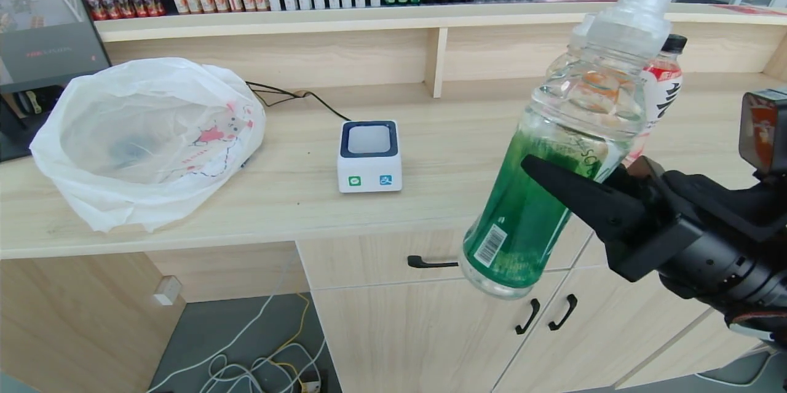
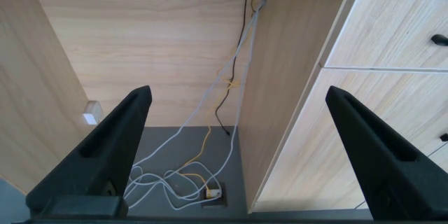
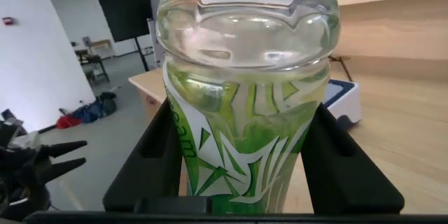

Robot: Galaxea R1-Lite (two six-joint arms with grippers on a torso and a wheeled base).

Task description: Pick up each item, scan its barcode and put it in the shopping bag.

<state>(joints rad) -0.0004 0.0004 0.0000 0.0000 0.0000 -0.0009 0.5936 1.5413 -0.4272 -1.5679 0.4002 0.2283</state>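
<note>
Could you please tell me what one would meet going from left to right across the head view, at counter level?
shopping bag → barcode scanner → green-labelled bottle, held up in the air
</note>
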